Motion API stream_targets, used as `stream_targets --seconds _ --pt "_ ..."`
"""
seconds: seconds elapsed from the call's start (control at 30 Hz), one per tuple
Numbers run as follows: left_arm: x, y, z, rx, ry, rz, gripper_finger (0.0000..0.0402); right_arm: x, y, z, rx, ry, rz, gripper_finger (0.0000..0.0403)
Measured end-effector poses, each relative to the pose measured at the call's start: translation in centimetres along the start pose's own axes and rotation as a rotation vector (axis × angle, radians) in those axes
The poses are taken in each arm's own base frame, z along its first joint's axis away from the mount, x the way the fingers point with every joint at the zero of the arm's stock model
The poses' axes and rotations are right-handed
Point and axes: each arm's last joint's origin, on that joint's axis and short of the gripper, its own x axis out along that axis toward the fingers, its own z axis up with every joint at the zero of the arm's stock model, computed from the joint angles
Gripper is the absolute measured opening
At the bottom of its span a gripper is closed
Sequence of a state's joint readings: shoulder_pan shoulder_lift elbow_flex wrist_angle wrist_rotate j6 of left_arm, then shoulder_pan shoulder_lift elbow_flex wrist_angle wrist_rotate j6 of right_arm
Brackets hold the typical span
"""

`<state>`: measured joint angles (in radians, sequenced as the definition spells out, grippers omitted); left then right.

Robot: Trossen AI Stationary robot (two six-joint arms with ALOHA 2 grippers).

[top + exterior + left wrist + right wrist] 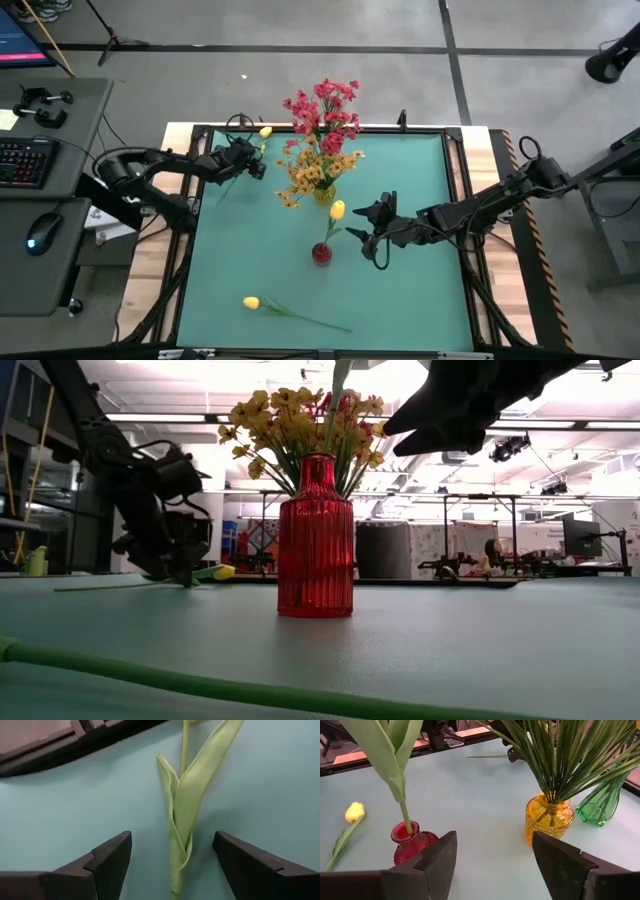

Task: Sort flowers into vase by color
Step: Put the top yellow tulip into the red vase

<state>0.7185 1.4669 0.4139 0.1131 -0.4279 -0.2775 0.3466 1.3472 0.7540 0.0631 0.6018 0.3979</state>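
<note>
A yellow tulip (265,131) lies on the green mat at the far left, its stem running toward the left edge. My left gripper (248,160) is open just above it. In the left wrist view its fingers stand on either side of the tulip's leaf and stem (181,825), apart from them. A red vase (321,253) at mid-table holds one yellow tulip (337,210) by its stem. My right gripper (363,226) is open and empty just right of that vase. A third yellow tulip (250,302) lies near the front edge.
A yellow vase (549,817) holds the orange-yellow blossoms (310,170). A green vase (600,802) behind it holds the pink-red blossoms (325,108). A dark frame (300,128) edges the mat. There is bare mat at the right and the near left.
</note>
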Motion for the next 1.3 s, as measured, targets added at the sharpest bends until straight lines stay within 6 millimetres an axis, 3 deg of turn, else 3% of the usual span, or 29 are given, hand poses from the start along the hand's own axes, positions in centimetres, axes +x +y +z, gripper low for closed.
stream_targets --seconds 0.13,0.23,0.47,0.53,0.7,0.83,1.03,1.3 --pt "0.1 -0.2 0.0 0.009 0.0 0.021 0.0267 0.0 0.0 0.0 0.005 0.0 0.001 0.0248" --pt "0.1 -0.2 -0.1 0.019 0.009 0.014 0.0229 0.0 0.0 0.0 0.005 0.001 0.001 0.0248" --pt "0.1 -0.2 -0.2 0.055 0.024 0.013 0.0042 0.0 0.0 0.0 0.004 0.004 0.002 0.0248" --pt "0.1 -0.2 -0.3 0.067 0.025 0.019 0.0014 0.0 0.0 0.0 0.004 0.004 0.002 0.0248" --pt "-0.7 0.1 -0.1 0.091 0.01 0.024 0.0009 0.0 0.0 0.0 0.004 0.004 0.002 0.0248" --pt "-2.7 0.2 1.2 0.058 -0.093 -0.006 0.0005 0.0 0.0 -0.1 0.02 0.012 -0.001 0.0248" --pt "-7.3 0.0 2.3 0.025 -0.3 -0.063 0.0003 0.0 -0.1 -0.3 0.05 0.031 -0.01 0.0248" --pt "-14.4 -0.3 2.0 0.003 -0.592 -0.219 0.0001 0.0 -0.2 -0.4 0.051 0.035 -0.012 0.0248"
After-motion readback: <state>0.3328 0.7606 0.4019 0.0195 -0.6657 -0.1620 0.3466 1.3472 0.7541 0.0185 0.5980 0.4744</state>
